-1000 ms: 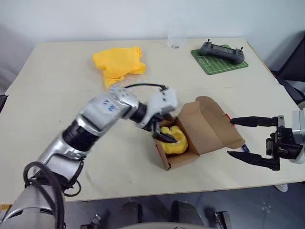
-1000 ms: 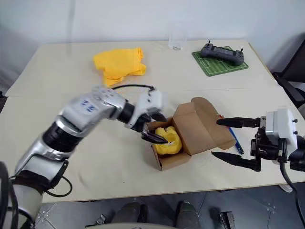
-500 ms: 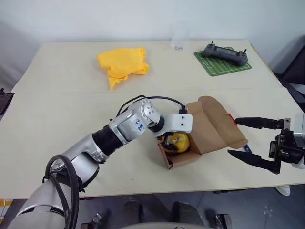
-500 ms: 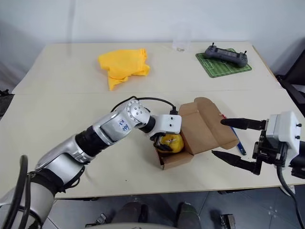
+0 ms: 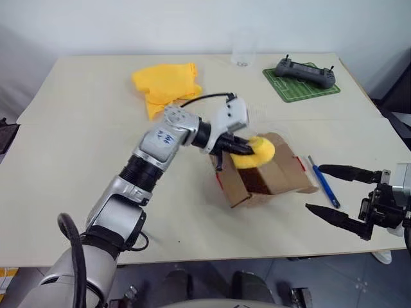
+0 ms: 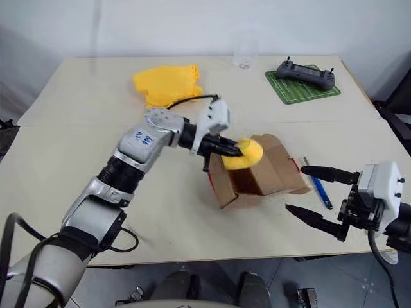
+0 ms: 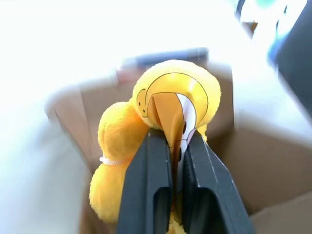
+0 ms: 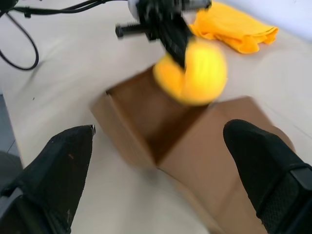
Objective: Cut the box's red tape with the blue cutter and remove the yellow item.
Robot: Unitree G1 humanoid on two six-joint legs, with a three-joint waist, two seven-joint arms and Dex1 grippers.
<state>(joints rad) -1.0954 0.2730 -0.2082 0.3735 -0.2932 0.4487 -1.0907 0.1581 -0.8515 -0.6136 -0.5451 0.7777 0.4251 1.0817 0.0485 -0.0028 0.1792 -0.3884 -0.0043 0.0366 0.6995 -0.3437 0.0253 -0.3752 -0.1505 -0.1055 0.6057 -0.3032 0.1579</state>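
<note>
Left wrist view: we see left claw (image 7: 176, 151) clamped on yellow item (image 7: 161, 146), now lifted clear of box (image 5: 263, 179); right claw (image 5: 337, 192) apart. Removal nearly complete.

robot lab, beige table (image 5: 77, 147), controller (image 5: 305, 69)

box (image 5: 263, 178): 1 | yellow item (image 5: 253, 152): 1 | blue cutter (image 5: 323, 181): 1 | yellow cloth (image 5: 165, 85): 1 | controller (image 5: 304, 70): 1 | green mat (image 5: 300, 85): 1 | gripper: 2 (left gripper (image 5: 236, 148), right gripper (image 5: 316, 188))
</note>
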